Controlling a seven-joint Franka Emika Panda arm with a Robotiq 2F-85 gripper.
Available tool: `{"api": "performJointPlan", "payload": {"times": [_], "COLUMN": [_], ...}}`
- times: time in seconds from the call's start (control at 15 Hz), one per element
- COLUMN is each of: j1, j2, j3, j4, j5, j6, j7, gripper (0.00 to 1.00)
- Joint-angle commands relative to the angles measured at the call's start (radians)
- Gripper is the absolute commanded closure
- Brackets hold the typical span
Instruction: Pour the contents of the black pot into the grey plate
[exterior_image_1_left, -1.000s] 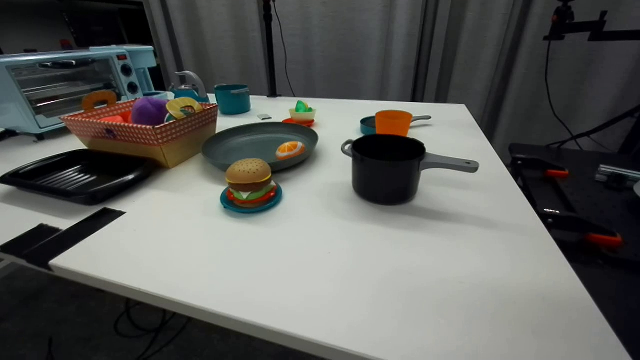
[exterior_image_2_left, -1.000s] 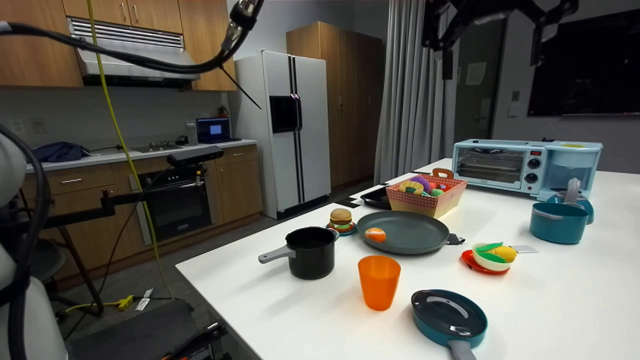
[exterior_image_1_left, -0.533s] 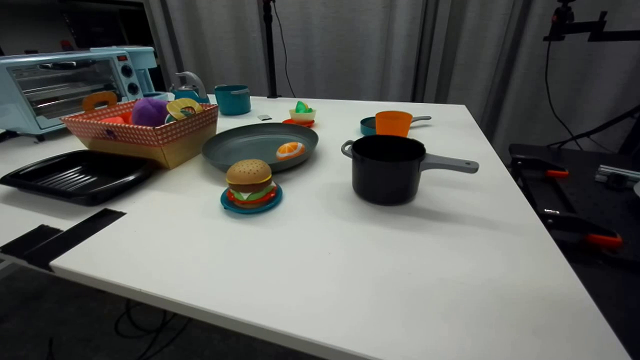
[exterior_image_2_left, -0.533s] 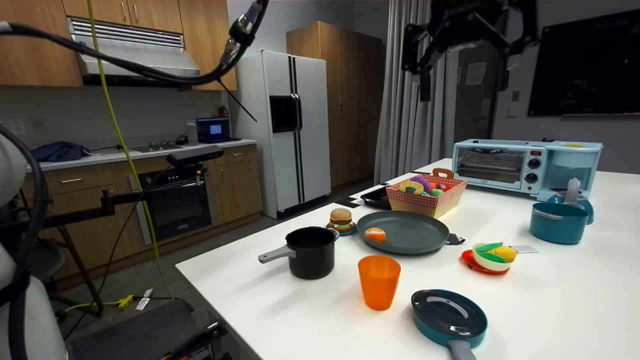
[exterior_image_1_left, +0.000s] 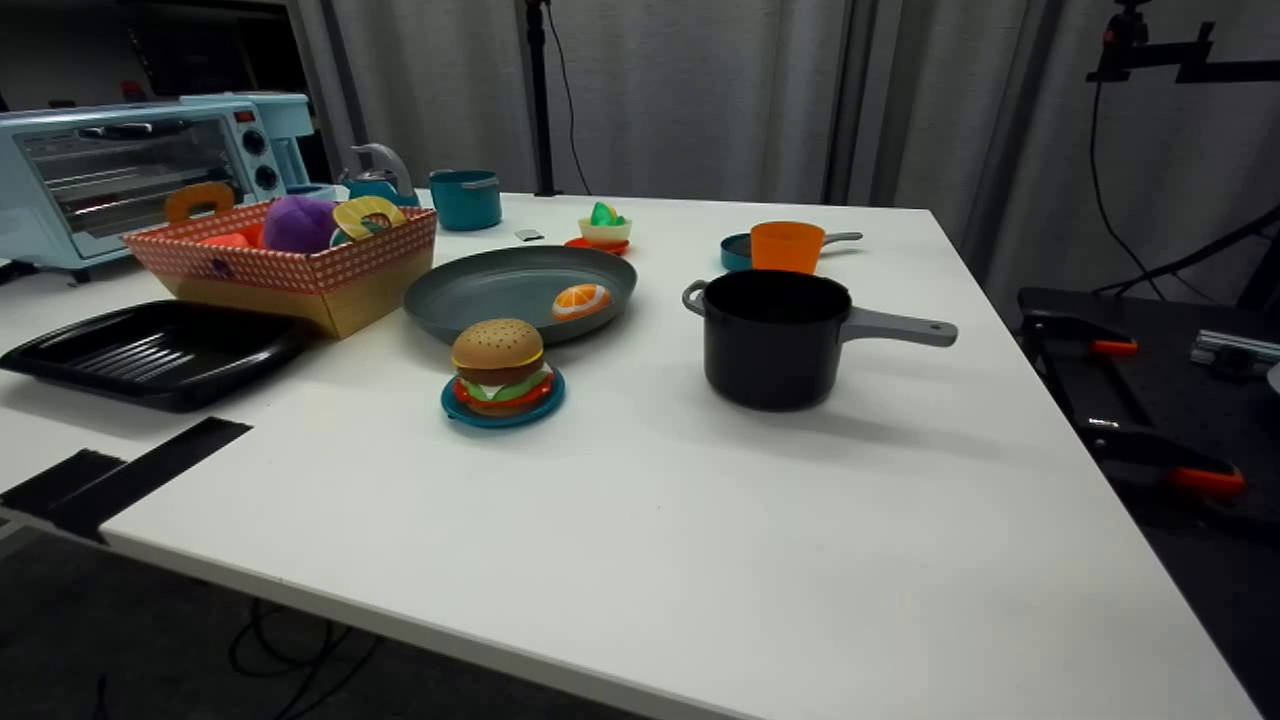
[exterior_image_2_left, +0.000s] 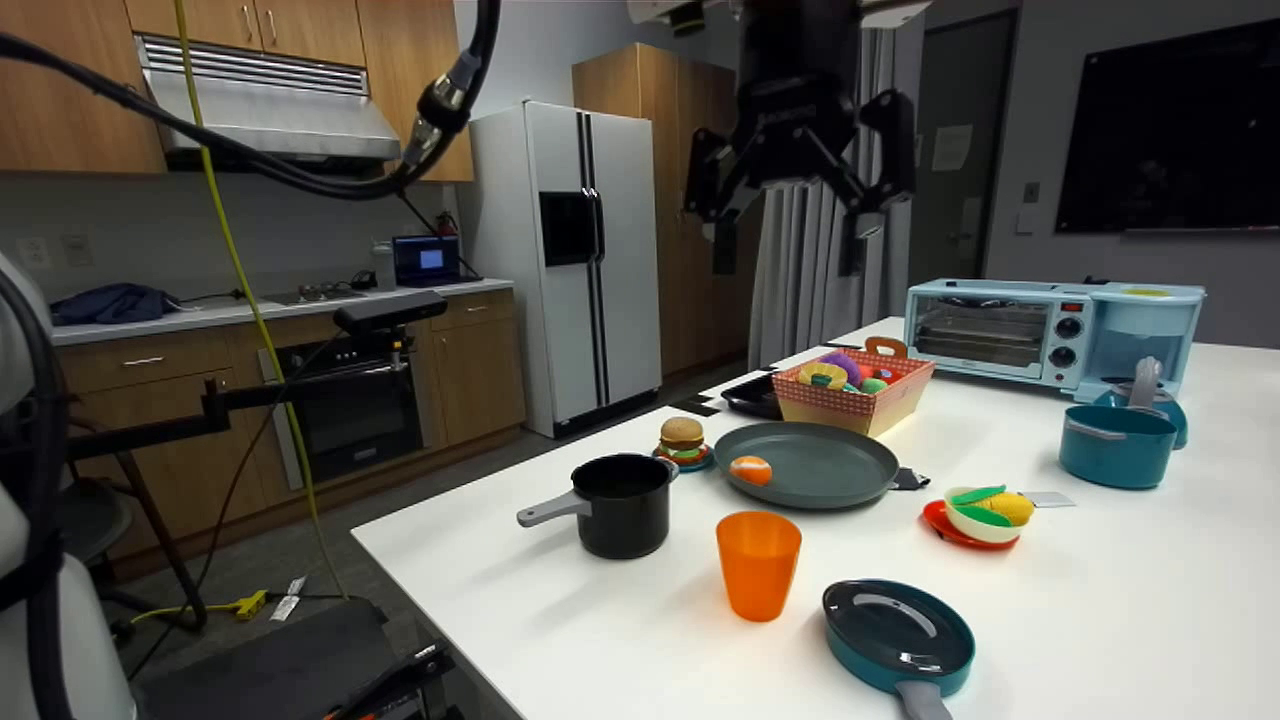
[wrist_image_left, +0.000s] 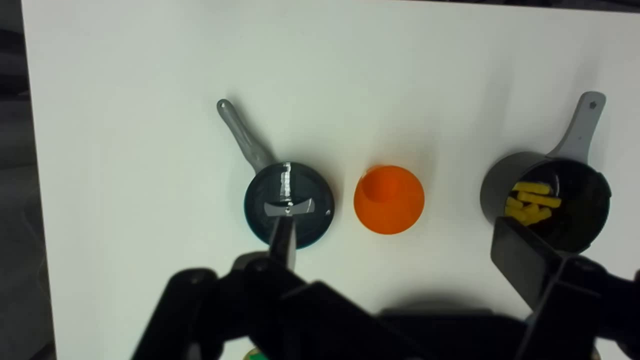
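The black pot (exterior_image_1_left: 770, 350) stands upright on the white table, its grey handle pointing away from the plate; it also shows in an exterior view (exterior_image_2_left: 625, 515). In the wrist view the pot (wrist_image_left: 582, 220) holds several yellow sticks (wrist_image_left: 535, 202). The grey plate (exterior_image_1_left: 480, 285) lies flat beyond the burger, with an orange slice (exterior_image_1_left: 580, 300) on it; the plate shows too in an exterior view (exterior_image_2_left: 820, 465) but is mostly hidden in the wrist view. My gripper (exterior_image_2_left: 788, 250) is open and empty, high above the table. In the wrist view one finger of the gripper (wrist_image_left: 393, 232) overlaps the pot's edge.
An orange cup (exterior_image_2_left: 758, 565) stands near the pot, with a small teal pan (exterior_image_2_left: 898, 635) beside it. A burger on a teal dish (exterior_image_1_left: 500, 370) sits by the plate. A basket (exterior_image_2_left: 850, 400), a bowl of toy vegetables (exterior_image_2_left: 985, 515) and a teal pot (exterior_image_2_left: 1118, 450) stand farther off.
My open gripper has moved left and lower in an exterior view, and more of it has come into sight. The pot, plate and other objects have not moved.
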Motion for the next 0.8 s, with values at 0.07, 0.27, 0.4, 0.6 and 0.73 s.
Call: {"api": "performJointPlan", "payload": {"times": [0.07,0.27,0.4,0.6,0.73], "j1": [0.044,0.083,0.110,0.137,0.148], "j2": [-0.102,-0.097,-0.078,-0.037,-0.011], "j3": [0.032,0.056,0.075,0.098,0.108], "j4": [-0.144,-0.185,-0.202,-0.207,-0.208], "j5": [0.023,0.050,0.073,0.116,0.139], "j6": [-0.025,-0.028,-0.013,-0.009,0.000], "j7": [-0.022,-0.032,-0.027,-0.010,-0.006], "gripper": [0.00,0.00,0.00,0.00,0.00]}}
